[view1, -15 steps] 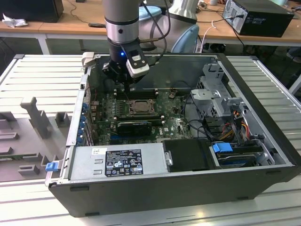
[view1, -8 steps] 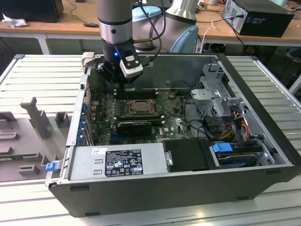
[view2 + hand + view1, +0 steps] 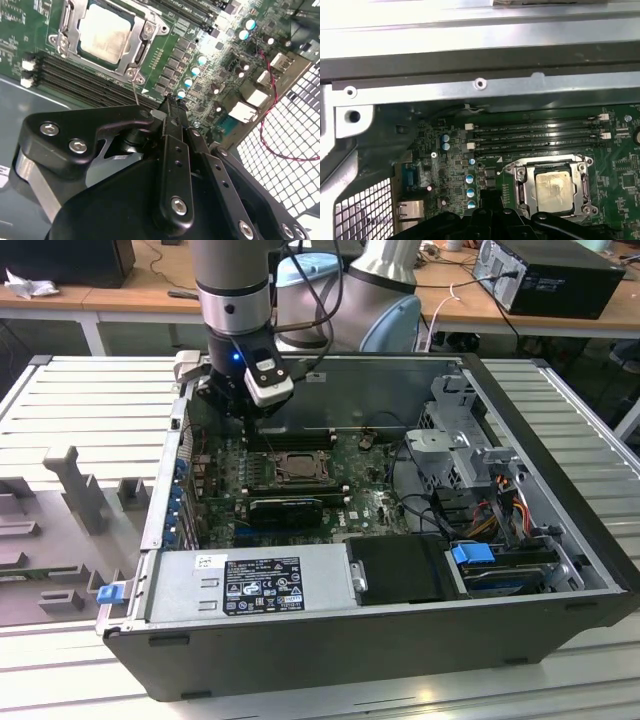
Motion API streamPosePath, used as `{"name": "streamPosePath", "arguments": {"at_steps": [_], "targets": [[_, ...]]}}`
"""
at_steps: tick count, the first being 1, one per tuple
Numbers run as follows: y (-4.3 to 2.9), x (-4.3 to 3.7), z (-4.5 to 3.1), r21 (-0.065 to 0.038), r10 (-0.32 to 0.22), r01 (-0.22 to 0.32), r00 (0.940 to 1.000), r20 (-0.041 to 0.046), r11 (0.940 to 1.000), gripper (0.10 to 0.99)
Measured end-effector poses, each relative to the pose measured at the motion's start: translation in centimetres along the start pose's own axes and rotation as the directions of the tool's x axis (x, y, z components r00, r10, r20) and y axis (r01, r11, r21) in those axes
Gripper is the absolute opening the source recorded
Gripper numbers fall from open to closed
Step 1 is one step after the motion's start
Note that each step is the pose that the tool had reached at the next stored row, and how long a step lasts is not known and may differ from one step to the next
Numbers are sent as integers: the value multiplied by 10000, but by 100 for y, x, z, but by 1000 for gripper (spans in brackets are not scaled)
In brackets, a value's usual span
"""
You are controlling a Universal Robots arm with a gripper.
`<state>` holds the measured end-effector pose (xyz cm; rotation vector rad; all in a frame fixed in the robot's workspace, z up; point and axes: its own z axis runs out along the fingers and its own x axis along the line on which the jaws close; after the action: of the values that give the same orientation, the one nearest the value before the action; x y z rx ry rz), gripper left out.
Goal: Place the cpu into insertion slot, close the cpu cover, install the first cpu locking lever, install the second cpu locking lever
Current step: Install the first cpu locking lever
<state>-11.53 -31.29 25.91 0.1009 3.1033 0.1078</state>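
Observation:
The cpu (image 3: pixel 104 34) (image 3: pixel 553 191), a pale square chip, lies in the insertion slot (image 3: pixel 520 175) on the green board, at the middle of the open case (image 3: pixel 298 468). The silvery cpu cover (image 3: pixel 67 25) (image 3: pixel 582 187) lies flat around it, framing the chip. A thin wire locking lever (image 3: pixel 135 92) runs from the socket corner towards my fingertips. My black gripper (image 3: pixel 169 107) (image 3: pixel 247 410) hangs over the board beside the socket, near the case's back wall, fingers together. Nothing is clearly held; the lever's end sits just beside the tips.
Long black memory slots (image 3: pixel 85 75) (image 3: pixel 535 135) run between socket and gripper. The case's metal wall (image 3: pixel 470 85) and perforated rear panel (image 3: pixel 295 165) stand close. A red wire (image 3: pixel 270 70) loops nearby. The power supply (image 3: pixel 250 580) and drive cage (image 3: pixel 460 440) fill the case's front and right.

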Motion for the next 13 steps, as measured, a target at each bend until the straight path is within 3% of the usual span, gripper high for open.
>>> {"name": "streamPosePath", "arguments": {"at_steps": [3,13], "targets": [[30,2,10,-6,-124,124,9999,-7,9999,106],[30,3,13,-7,-132,132,9999,-9,9999,106]]}}
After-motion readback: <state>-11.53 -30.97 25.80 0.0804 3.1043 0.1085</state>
